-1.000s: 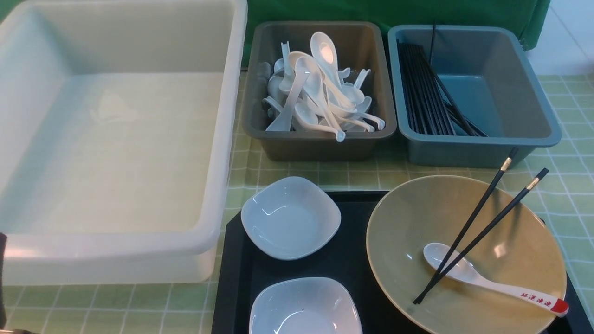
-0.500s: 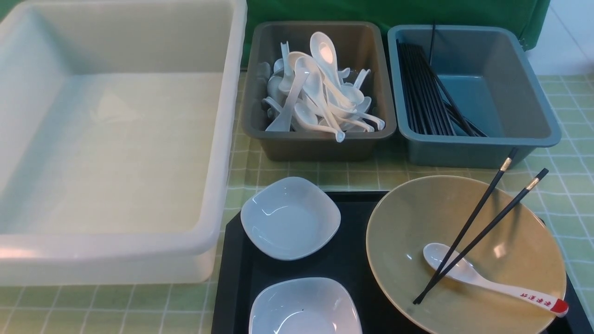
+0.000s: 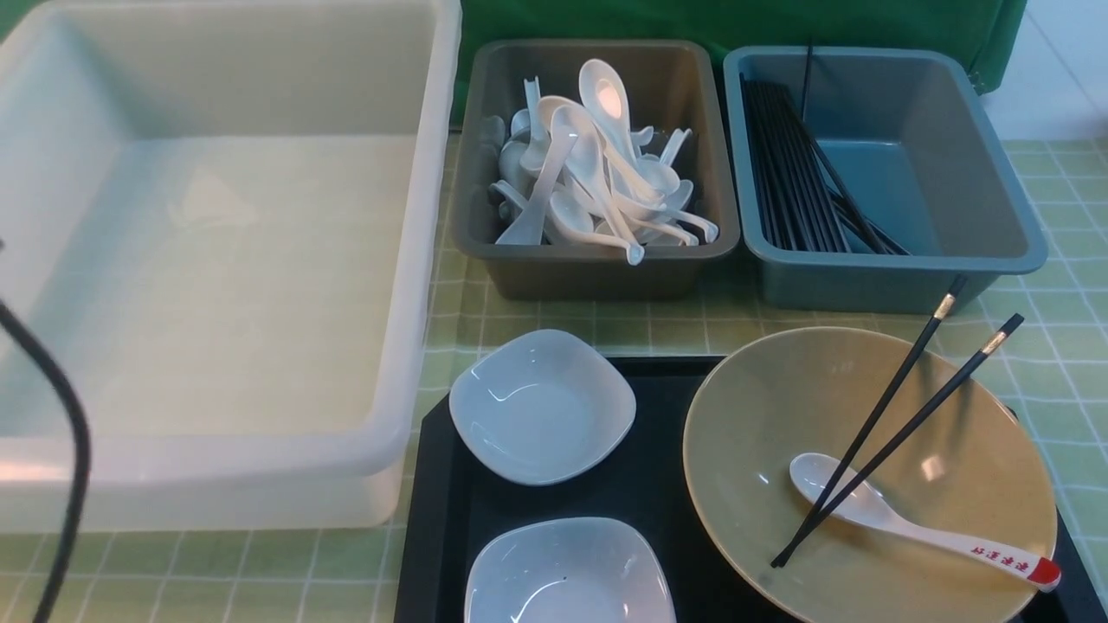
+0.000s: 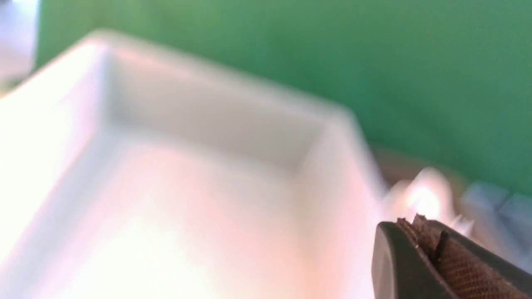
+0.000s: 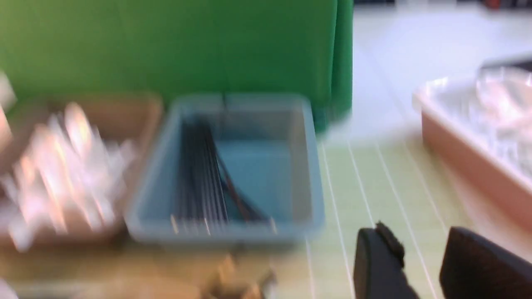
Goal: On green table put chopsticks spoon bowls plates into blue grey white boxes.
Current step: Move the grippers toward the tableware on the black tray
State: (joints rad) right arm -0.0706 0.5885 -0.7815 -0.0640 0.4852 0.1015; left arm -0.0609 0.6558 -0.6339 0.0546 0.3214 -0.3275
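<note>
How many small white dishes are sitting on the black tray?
2. The far dish lies at the black tray's far left corner; the near dish lies closer to the robot, cut off by the picture's lower edge. No others show.

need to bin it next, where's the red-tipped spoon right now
In the front view the spoon lies in the tan bowl on the right, scoop under the chopsticks, red tip at the near right rim.
</note>
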